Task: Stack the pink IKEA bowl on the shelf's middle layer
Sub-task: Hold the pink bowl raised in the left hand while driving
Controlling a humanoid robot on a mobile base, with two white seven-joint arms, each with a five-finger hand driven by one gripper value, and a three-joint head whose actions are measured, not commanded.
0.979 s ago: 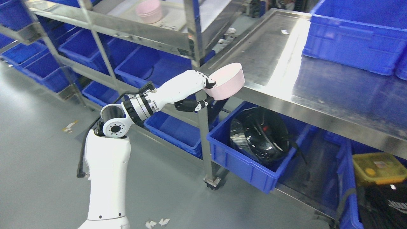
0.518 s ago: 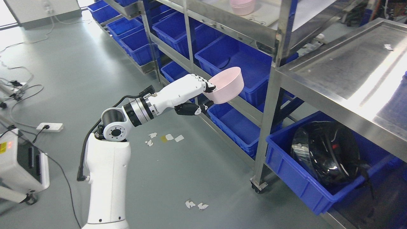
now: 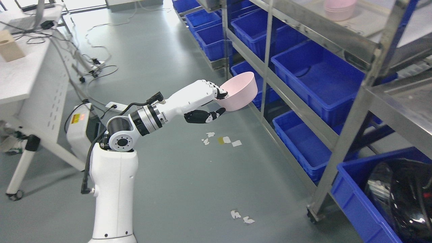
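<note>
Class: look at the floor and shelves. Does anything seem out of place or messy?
Yes. Torn paper scraps litter the grey floor beside the shelf, with more scraps nearer the camera. Loose cables also trail across it.

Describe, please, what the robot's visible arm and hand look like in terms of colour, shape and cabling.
The left arm has a smooth white shell, a grey round elbow joint with a ring of bolt holes, and a silver-and-black banded wrist. A black cable runs along its outside. The left hand is white on its back, with black segments on the fingers and thumb.
</note>
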